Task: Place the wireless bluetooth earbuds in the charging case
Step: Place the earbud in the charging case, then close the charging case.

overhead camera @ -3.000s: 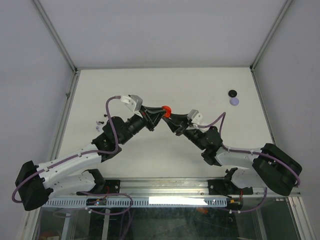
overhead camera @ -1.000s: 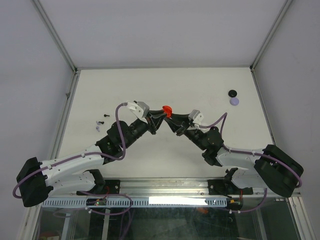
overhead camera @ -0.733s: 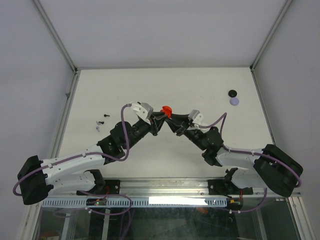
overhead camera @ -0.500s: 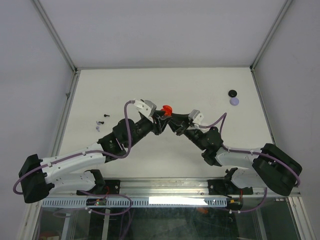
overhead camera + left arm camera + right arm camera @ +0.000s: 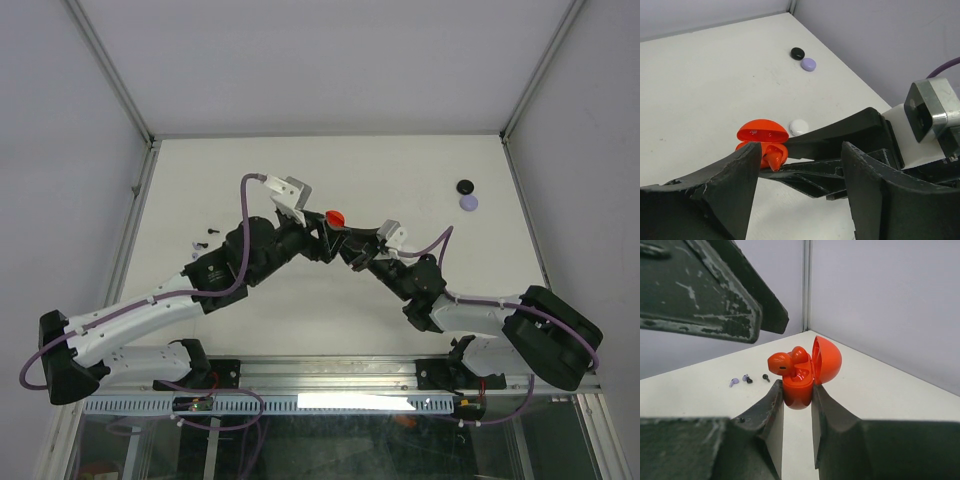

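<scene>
My right gripper [image 5: 796, 388] is shut on the red charging case [image 5: 799, 390], which it holds up with the lid hinged open. Two red earbuds sit in the case: one [image 5: 782, 364] sticks out over the rim, the other [image 5: 801, 354] sits deeper behind it. In the top view the case [image 5: 335, 216] is at mid-table between both arms. My left gripper [image 5: 801, 150] stands open just beside the case [image 5: 762, 142], with nothing between its fingers. Small lavender [image 5: 733, 382] and black [image 5: 765, 377] earbuds lie loose on the table at the left.
Round black [image 5: 465, 187] and lavender [image 5: 468, 203] pieces lie at the back right of the table. A white round piece [image 5: 799, 127] lies beyond the held case. Loose earbuds [image 5: 197, 243] lie near the left edge. Walls enclose the table on three sides.
My left gripper has gone from shut to open next to the case, and its wrist has swung toward the back. The right arm and the case have stayed put.
</scene>
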Robot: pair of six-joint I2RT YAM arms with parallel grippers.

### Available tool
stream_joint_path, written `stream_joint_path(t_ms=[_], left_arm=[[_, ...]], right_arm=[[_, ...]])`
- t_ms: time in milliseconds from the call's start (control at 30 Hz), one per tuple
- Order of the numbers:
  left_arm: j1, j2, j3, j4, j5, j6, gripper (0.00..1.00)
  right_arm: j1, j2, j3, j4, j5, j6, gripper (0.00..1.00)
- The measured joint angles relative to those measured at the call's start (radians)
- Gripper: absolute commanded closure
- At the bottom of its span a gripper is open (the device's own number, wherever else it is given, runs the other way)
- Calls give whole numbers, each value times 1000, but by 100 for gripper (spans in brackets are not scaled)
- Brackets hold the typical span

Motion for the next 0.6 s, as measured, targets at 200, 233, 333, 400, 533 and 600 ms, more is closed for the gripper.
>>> stream_joint_path(t_ms=[200, 233, 333, 400, 533, 600], left_arm=[[2, -1, 41, -132, -74, -36, 40], [2, -2, 44, -151, -94, -40, 40], [18, -8, 47, -201, -126, -55, 39], [35, -13, 47, -228, -141, -60, 39], [70, -17, 49, -267, -149, -69, 39], [82, -17, 49, -277, -148, -74, 38]], right_arm=[[0, 0, 0, 0, 0, 0, 100], [0, 0, -1, 0, 0, 0, 100], [0, 0, -2, 0, 2, 0, 100], [0, 0, -2, 0, 3, 0, 100], [0, 0, -2, 0, 4, 0, 100], [0, 0, -2, 0, 4, 0, 100]])
